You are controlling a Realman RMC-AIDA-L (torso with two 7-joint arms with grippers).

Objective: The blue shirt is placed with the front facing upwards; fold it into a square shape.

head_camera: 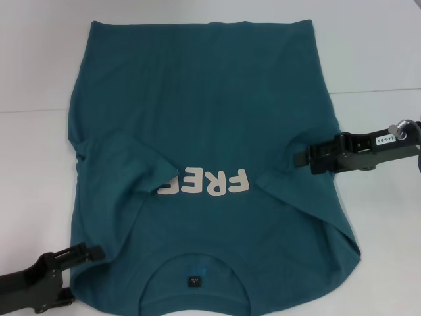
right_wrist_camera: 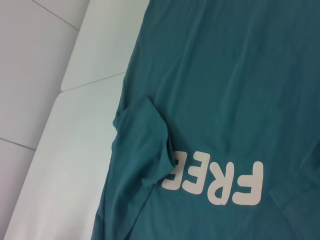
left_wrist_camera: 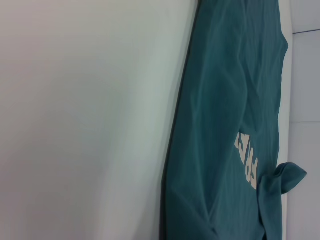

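Both sleeves of the teal-blue cotton T-shirt [head_camera: 210, 131] lie folded in; right pincer [head_camera: 301, 158] is over it, grip unclear, and left pincer [head_camera: 99, 251], open, is at its edge; body folds remain.

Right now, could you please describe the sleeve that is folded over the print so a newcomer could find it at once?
On the white table lies the blue shirt, collar nearest the robot. On the shirt's side toward the left gripper, the folded sleeve lies inward across the chest. Unlike the other sleeve, by the right gripper, it covers the end of the white print.
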